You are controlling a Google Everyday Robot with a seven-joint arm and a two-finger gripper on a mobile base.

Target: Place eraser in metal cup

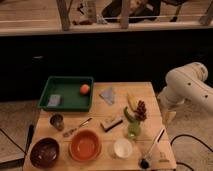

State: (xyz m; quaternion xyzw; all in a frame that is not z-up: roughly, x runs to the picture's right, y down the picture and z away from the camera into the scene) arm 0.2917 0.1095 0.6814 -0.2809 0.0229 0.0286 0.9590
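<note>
The eraser [111,123], a small tan block with a dark strip, lies flat near the middle of the wooden table [150,90]. To its left, near the table's left edge, stands the small dark metal cup [57,121]. My white arm [187,89] hangs beyond the table's right edge. Its gripper [169,116] points down beside that edge, open and holding nothing, far to the right of the eraser and the cup.
A green tray [66,86] at the back left holds an orange [85,89] and a blue-grey sponge [54,100]. Also on the table are a cloth [107,95], spoon [76,127], dark bowl [44,152], orange bowl [85,145], white cup [122,148], green cup [133,130], banana [131,101], grapes [141,110] and brush [151,147].
</note>
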